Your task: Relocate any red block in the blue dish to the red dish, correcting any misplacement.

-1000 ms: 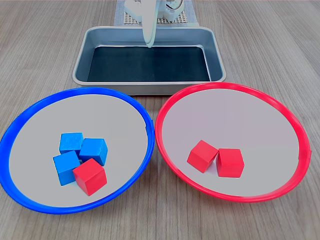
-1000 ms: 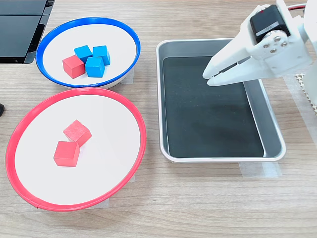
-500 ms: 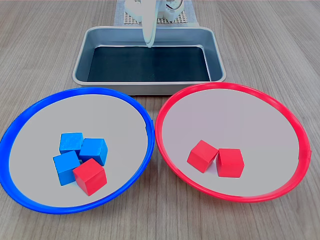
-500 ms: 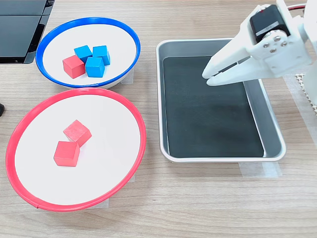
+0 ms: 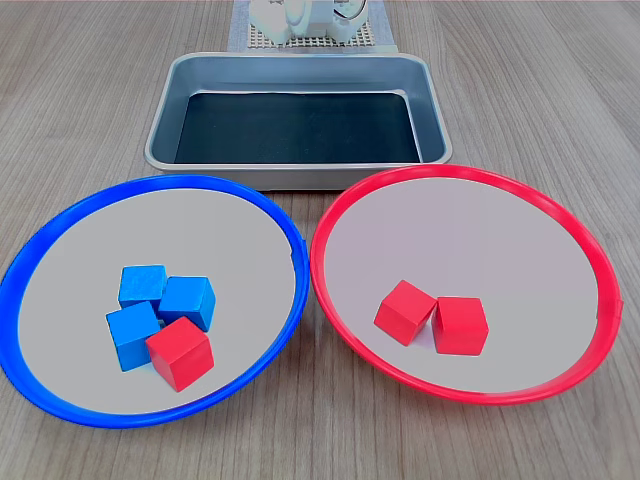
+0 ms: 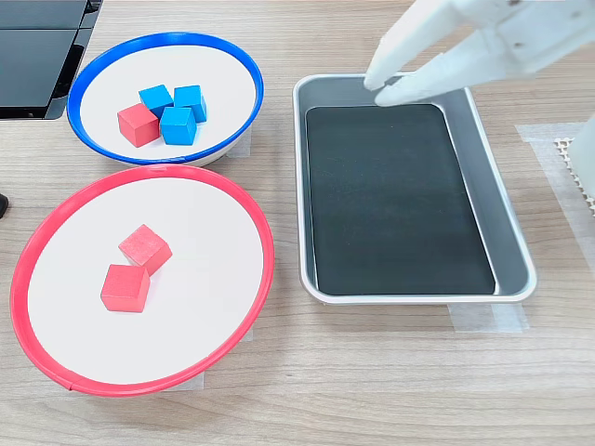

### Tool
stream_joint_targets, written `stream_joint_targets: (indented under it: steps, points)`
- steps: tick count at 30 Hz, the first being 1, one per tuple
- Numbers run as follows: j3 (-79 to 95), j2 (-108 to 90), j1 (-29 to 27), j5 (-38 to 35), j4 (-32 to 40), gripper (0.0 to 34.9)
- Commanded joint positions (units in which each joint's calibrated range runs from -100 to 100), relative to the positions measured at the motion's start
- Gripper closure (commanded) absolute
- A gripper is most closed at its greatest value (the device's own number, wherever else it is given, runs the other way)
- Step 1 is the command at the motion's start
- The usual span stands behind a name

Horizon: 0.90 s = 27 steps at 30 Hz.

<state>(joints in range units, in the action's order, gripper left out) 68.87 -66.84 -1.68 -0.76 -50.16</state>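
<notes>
Red block (image 5: 180, 353) is sitting in the blue dish (image 5: 60, 225), toward the rim nearest the camera in the first exterior view, touching the three blue cubes (image 5: 159, 305) clustered just behind it. In the second exterior view the red block (image 6: 138, 124) is lying toward the left side of the blue dish (image 6: 244, 65), cubes on its right. Red dish (image 5: 575, 240) is sitting beside the blue dish, rims nearly touching, and is holding two other red cubes (image 5: 432, 319) side by side near its front rim. Steel tray (image 6: 483, 139) with a dark liner is sitting on the wooden table (image 6: 372, 372). Gripper (image 6: 383, 84) is hanging over the tray's top edge in the second exterior view, fingers slightly spread, pinching nothing, well apart from both dishes.
</notes>
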Motion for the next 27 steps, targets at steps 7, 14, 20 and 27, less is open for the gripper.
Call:
stream_joint_targets:
  steps: [7,14,20,27]
  points:
    - [-37.15,34.21,-1.10,3.52,-1.05,31.5]
    - [-53.26,50.33,-1.38,6.94,-2.54,31.8]
    - [-66.10,63.64,-4.01,8.79,-4.52,31.9]
    - [-79.75,77.46,-7.02,9.33,-6.67,31.9]
